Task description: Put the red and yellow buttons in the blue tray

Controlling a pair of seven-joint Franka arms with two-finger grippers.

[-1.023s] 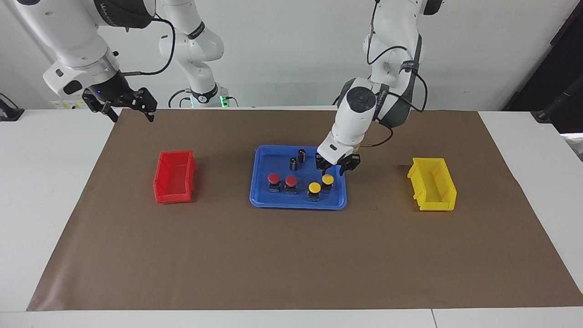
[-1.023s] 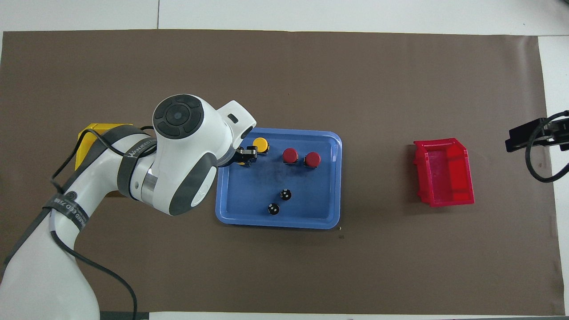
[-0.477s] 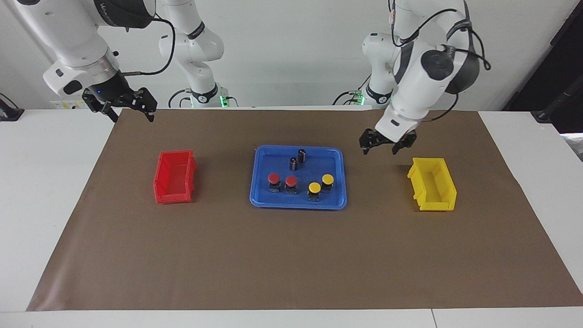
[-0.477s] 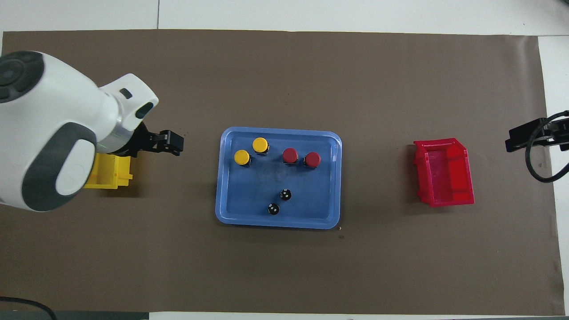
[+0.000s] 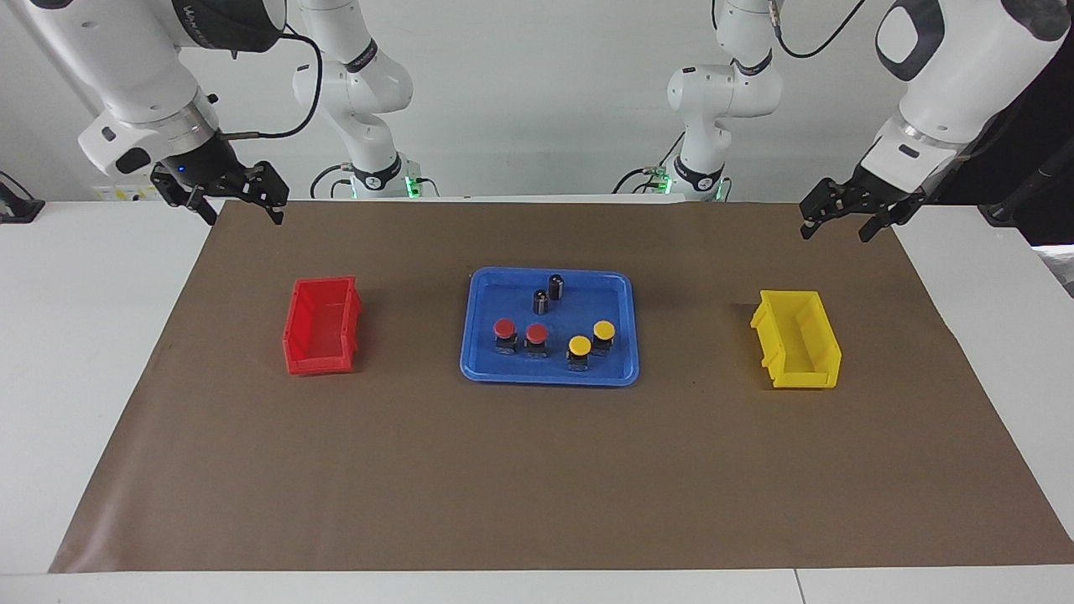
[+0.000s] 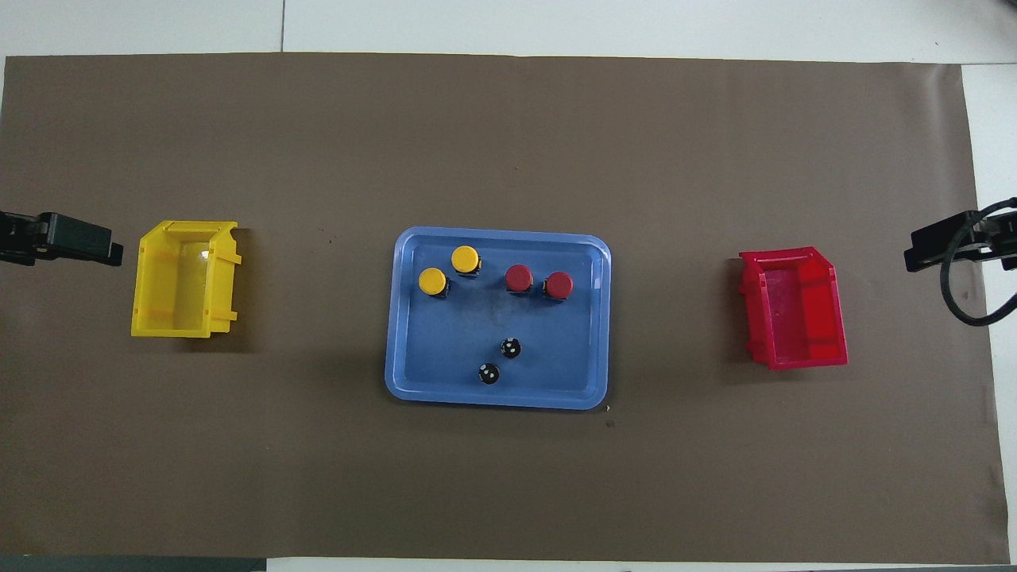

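A brown mat (image 5: 537,470) covers most of the white table (image 5: 75,352), reaching almost to the edge farthest from the robots and stopping short of both end edges. The blue tray (image 5: 550,376) lies flat at the middle of the mat, well apart from every table edge. The yellow bin (image 5: 797,340) sits toward the left arm's end of the table, and the red bin (image 5: 320,325) toward the right arm's end, each well apart from the tray and with its open top up.

The left gripper (image 5: 843,220) hangs in the air near the middle of the mat's edge at the left arm's end; its fingers are spread apart and hold nothing. The right gripper (image 5: 239,204) hangs near the middle of the mat's edge at the right arm's end, fingers likewise spread and empty.

Inside the tray, the two red buttons (image 5: 520,334) and the two yellow buttons (image 5: 591,337) stand upright in a loose row along the tray's side farther from the robots, reds toward the right arm's end, yellows toward the left arm's end. Two small dark cylinders (image 5: 547,294) stand upright close together in the tray's half nearer the robots.
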